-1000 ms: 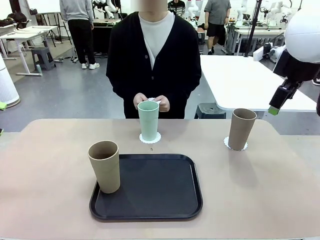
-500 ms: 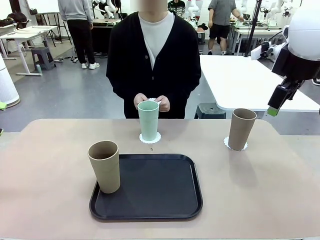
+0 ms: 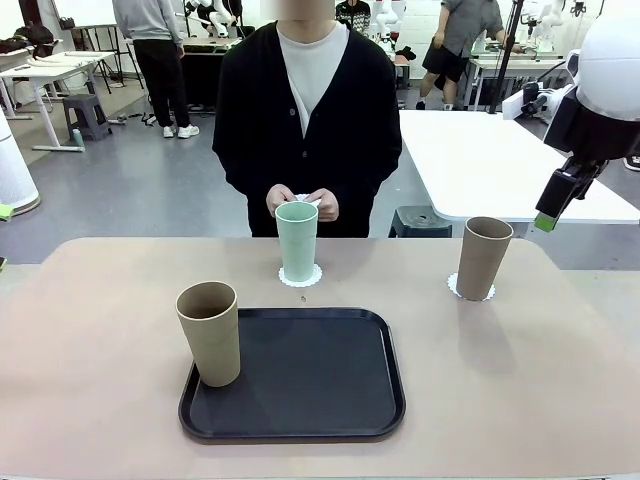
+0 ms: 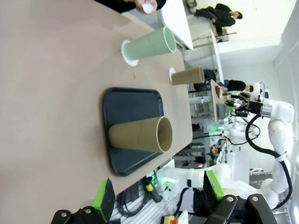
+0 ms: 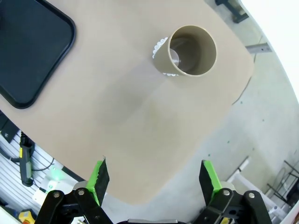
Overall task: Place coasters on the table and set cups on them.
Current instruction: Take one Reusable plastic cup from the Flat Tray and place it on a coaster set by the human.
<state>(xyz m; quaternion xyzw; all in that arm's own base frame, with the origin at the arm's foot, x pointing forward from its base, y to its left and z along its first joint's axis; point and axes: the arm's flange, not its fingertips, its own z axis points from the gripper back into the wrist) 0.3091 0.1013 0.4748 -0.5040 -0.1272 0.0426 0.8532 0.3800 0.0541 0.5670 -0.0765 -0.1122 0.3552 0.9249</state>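
The black tray [image 3: 300, 385] lies at the near middle of the counter [image 3: 90, 430]; a tan cup [image 3: 210, 333] stands upright on the tray's left side. Just beyond the tray's far edge the mint cup [image 3: 297, 241] sits on a white coaster [image 3: 300, 277]; well off to the tray's far right a second tan cup [image 3: 483, 257] sits on another coaster [image 3: 470, 293].

The front view has the person's hands [image 3: 303, 204] joined behind the mint cup; the left wrist view catches a small white item [image 4: 148, 6] in them, too small to identify.

The right wrist view looks down into the second tan cup; the right gripper [image 5: 154, 176] is spread wide and empty, high up and right of the tray. The left gripper [image 4: 159, 193] also gapes wide, holding nothing.
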